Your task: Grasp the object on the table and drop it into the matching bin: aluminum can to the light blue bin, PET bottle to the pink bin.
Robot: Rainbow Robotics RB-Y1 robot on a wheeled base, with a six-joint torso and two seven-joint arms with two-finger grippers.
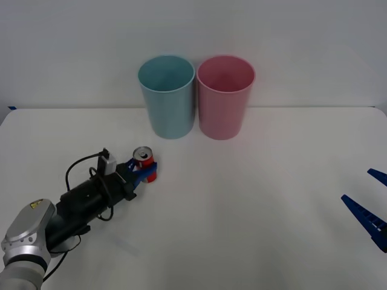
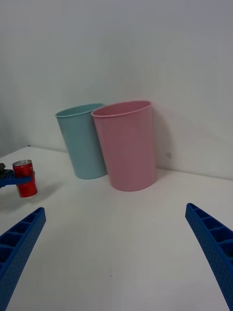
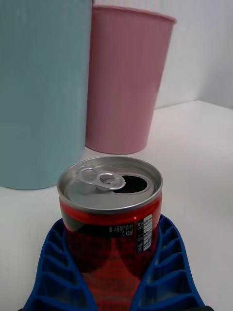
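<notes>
Front view: the left gripper [image 1: 144, 170] reaches low across the table [image 1: 254, 199], its blue fingers on either side of the aluminum can [image 1: 145, 162], which is held upright in front of the light blue bin [image 1: 167, 96]; the pink bin [image 1: 225, 96] stands just beside that one; the right gripper [image 1: 369, 211] waits spread apart near the right edge

Right wrist view: the can is held above the tabletop, a blue finger across its side

Left wrist view: both fingers hug the can's lower body, seemingly pinching it; I'd grip firmly, lift straight and clear the blue rim before releasing
</notes>
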